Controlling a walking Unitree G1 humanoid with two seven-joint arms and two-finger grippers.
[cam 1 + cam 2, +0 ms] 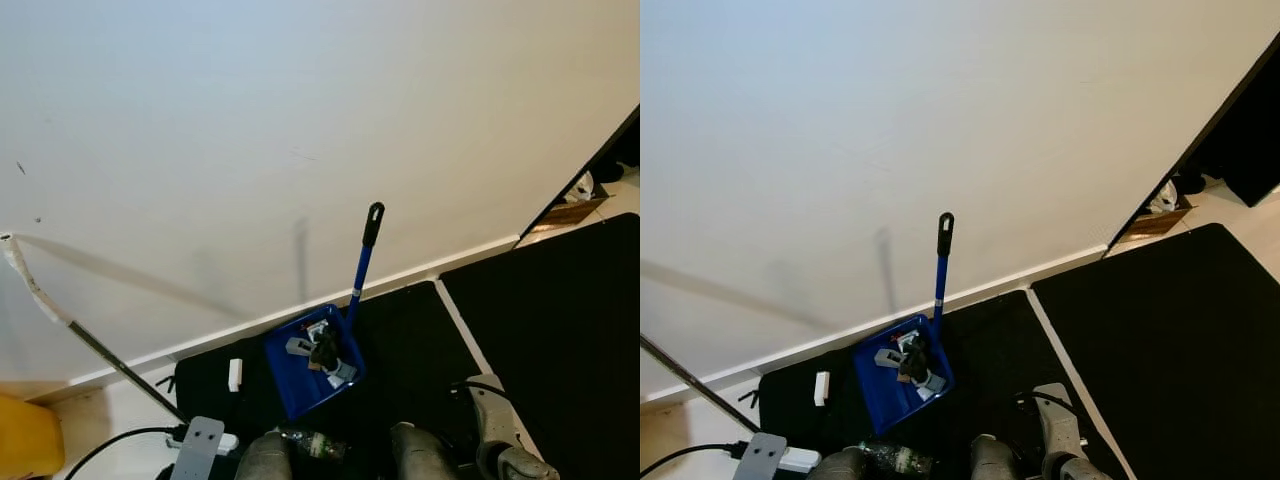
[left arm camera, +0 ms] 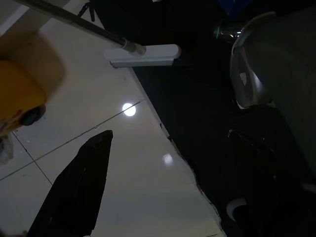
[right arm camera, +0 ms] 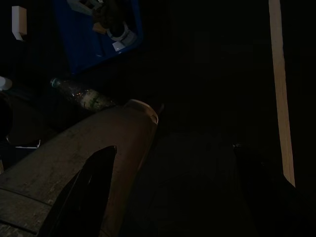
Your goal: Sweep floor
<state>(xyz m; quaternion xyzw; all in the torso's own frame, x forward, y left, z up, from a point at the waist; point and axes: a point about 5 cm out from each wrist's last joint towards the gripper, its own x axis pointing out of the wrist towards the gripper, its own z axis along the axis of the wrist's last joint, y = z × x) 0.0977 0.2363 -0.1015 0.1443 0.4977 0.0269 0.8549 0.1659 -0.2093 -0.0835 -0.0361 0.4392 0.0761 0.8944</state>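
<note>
Left eye view has the blue dustpan sitting on the black mat right in front of the robot's feet, long handle leaning up toward the white wall, and it's already got bits of junk in it. A plastic bottle lies on the mat just short of the pan, and a small white block sits off to its left side.

Left gripper hangs well up over the pale tile floor, beside the mat edge. I see two dark fingers, wide apart. Ahead of it is a white broom head on the end of a metal pole. Right gripper is in the dark by the robot's leg, same deal, wide apart. The dustpan and bottle are out ahead of it.

My take: nothing is gripped yet, so go for the pan handle high up near the black grip, keep the pan flat so the junk stays in, and mind that cable.
</note>
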